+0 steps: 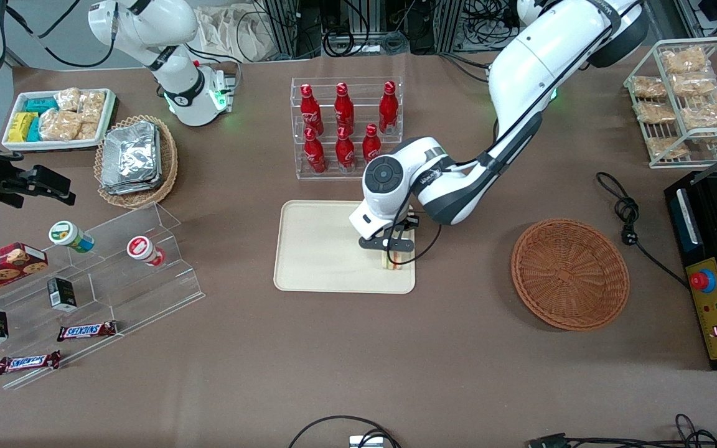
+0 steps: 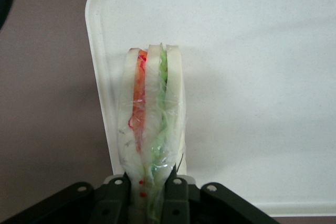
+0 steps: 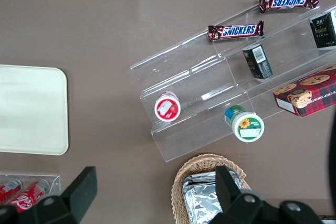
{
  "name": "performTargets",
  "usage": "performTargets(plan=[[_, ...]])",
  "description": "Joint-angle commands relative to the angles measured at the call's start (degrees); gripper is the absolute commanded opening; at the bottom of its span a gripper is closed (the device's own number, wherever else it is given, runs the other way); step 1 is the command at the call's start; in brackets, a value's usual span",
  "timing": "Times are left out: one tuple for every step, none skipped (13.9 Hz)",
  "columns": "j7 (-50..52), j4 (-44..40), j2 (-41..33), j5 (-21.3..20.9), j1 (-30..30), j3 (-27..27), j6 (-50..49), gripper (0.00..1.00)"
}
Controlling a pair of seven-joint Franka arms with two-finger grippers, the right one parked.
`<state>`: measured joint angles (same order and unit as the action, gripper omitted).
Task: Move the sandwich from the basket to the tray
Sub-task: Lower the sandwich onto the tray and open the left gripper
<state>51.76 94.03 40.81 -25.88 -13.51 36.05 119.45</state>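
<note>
The wrapped wedge sandwich (image 2: 152,114) shows pale bread with orange-red and green filling, and my gripper (image 2: 148,190) is shut on its narrow end. In the front view the gripper (image 1: 394,254) holds the sandwich (image 1: 396,262) low over the cream tray (image 1: 321,249), at the tray corner nearest the front camera on the working arm's side. I cannot tell whether the sandwich touches the tray (image 2: 252,51). The round reddish-brown basket (image 1: 570,272) lies on the table toward the working arm's end, with nothing in it.
A clear rack of red bottles (image 1: 346,127) stands just past the tray, farther from the front camera. A black cable (image 1: 629,218) runs beside the basket. Clear stepped shelves with snacks (image 1: 91,280) and an oval basket of foil packs (image 1: 135,158) lie toward the parked arm's end.
</note>
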Motion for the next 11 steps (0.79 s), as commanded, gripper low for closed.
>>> performTargets(plan=[[3.68, 0.01, -0.99, -1.19, -0.12, -0.36, 0.25, 1.0], [6.04, -0.17, -1.69, -0.67, -0.11, -0.28, 0.08, 1.0], [10.24, -0.08, -3.17, 0.03, 0.41, -0.28, 0.25, 1.0], [15.16, -0.08, -4.67, 0.13, 1.72, 0.16, -0.18, 1.0], [17.04, 0.09, -7.21, 0.21, 1.91, 0.25, -0.8, 1.0], [16.88, 0.27, -9.49, 1.26, 2.17, 0.34, -2.8, 1.0], [16.1, 0.1, -11.95, 4.05, 3.22, 0.17, -5.35, 1.0], [12.61, 0.18, -14.41, 6.17, 5.92, 0.42, -7.2, 1.0], [9.09, 0.1, -17.05, 9.5, 7.95, 0.69, -9.13, 1.0], [5.75, 0.18, -19.86, 12.05, 9.89, 0.69, -11.33, 1.0], [1.8, 0.27, -22.24, 13.21, 12.43, 0.69, -13.52, 1.0]])
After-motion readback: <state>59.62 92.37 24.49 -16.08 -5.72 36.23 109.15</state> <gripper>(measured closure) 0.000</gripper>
